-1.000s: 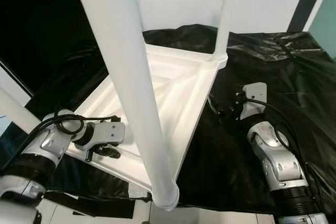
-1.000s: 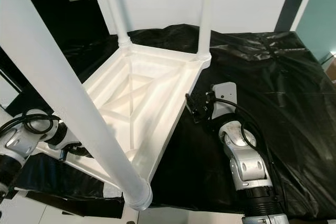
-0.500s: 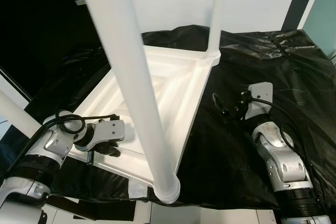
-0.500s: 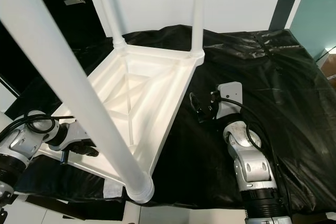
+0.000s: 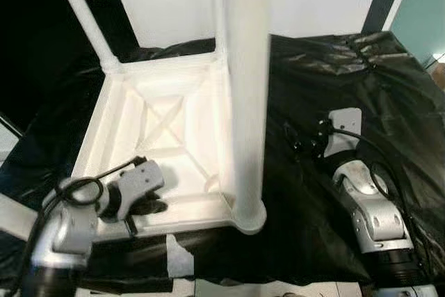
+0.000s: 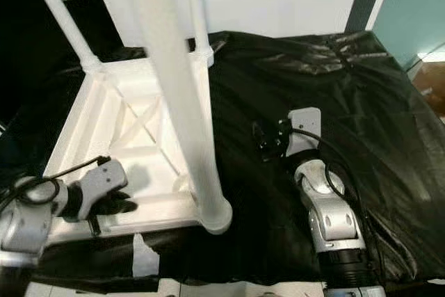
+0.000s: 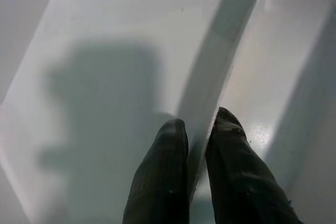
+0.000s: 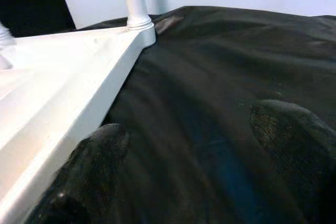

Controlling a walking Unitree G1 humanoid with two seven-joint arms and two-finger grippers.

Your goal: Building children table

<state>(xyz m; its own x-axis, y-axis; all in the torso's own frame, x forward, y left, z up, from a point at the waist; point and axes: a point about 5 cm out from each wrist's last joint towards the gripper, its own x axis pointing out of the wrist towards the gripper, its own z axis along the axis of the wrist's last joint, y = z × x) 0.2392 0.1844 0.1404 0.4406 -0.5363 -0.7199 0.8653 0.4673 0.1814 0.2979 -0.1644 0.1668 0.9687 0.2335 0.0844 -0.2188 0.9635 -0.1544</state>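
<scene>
The white table (image 5: 167, 123) lies upside down on the bench (image 5: 389, 88), which is covered in black sheet. It sits toward the left edge, with its legs (image 5: 245, 88) pointing up. One leg stands at the near corner of the table, close to the bench's front edge.

The left gripper (image 7: 197, 145) is at the table's near side. Its two black fingers (image 7: 163, 166) are squeezed nearly together on a thin white rib (image 7: 220, 61) under the table top. So it has hold of the table.

The right gripper (image 8: 194, 156) hovers low over the black sheet, just beside the table's right side. Its fingers are spread wide and hold nothing.

The step looks like turning or sliding the table into place. To do it well, the left gripper should keep its pinch firm and move slowly, because the rib is thin and could slip out. The right gripper could grab the table's right rim (image 8: 100, 82) to help, so the table does not tip off the left edge.
</scene>
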